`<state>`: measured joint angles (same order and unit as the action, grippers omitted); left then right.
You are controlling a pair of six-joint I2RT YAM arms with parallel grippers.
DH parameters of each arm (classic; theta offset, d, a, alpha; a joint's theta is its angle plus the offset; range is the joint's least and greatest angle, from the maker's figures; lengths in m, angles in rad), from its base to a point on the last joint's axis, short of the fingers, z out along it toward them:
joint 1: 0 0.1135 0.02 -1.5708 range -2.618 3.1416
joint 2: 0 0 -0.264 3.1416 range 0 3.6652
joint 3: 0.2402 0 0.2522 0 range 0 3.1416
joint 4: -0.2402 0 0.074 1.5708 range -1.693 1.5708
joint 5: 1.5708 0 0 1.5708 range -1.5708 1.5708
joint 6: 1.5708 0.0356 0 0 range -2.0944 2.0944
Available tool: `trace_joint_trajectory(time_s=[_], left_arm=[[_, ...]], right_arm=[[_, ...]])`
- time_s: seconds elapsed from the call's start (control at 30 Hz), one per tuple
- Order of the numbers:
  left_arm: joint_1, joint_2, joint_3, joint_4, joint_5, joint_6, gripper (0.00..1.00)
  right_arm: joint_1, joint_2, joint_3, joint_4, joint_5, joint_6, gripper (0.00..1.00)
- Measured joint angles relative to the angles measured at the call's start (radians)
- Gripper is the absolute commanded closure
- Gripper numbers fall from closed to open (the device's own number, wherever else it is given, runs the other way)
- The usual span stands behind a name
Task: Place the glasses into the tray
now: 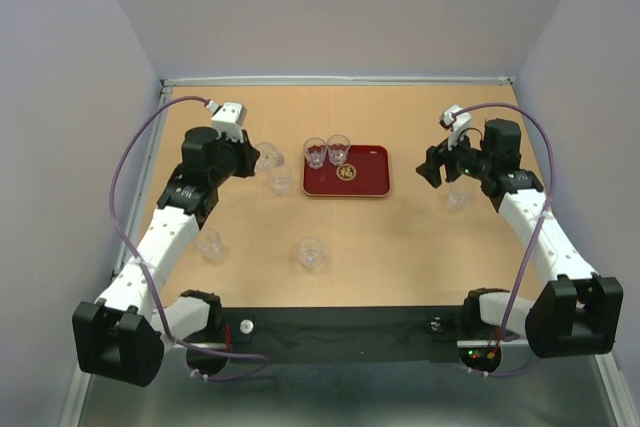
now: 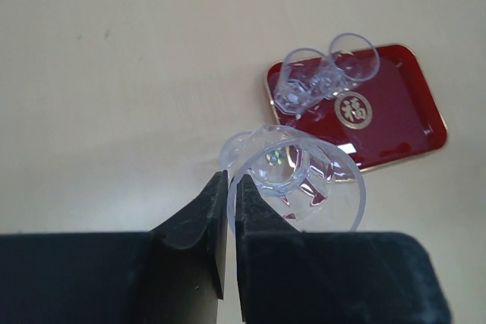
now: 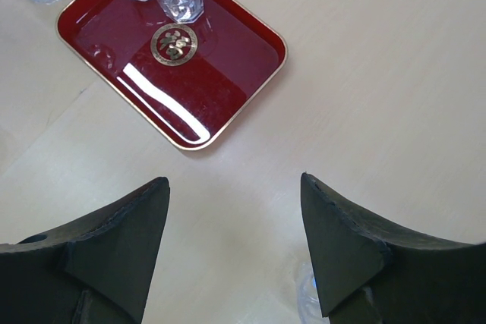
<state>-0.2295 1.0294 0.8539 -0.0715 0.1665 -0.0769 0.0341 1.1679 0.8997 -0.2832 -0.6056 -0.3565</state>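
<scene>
Left of centre in the overhead view, the left gripper [image 1: 254, 158] pinches the rim of a small clear glass tumbler [image 2: 298, 180]. Its black fingers [image 2: 194, 221] are almost closed, with only the glass wall between them. Just below it in that view, a second tumbler [image 1: 281, 180] stands on the tan table [image 1: 400, 237]. To the right lies the flat dark red rectangular tray [image 1: 368, 179], with two tumblers [image 1: 315, 153] upright at its upper left corner. At the right, the right gripper [image 3: 234, 187] hangs wide open and empty, a lone tumbler [image 1: 458, 195] just below it. Two further tumblers [image 1: 208, 244] stand lower in the frame, well apart.
</scene>
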Motion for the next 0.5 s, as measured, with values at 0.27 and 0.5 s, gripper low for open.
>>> trace_joint_trajectory(time_s=[0.27, 0.5], left_arm=[[-0.054, 0.137, 0.039, 0.045, 0.147, 0.002, 1.0], [-0.11, 0.222, 0.085, 0.06, 0.182, -0.011, 1.0]], right_arm=[[0.0, 0.0, 0.0, 0.0, 0.011, -0.014, 0.25], [0.0, 0.004, 0.0, 0.0, 0.011, -0.014, 0.25]])
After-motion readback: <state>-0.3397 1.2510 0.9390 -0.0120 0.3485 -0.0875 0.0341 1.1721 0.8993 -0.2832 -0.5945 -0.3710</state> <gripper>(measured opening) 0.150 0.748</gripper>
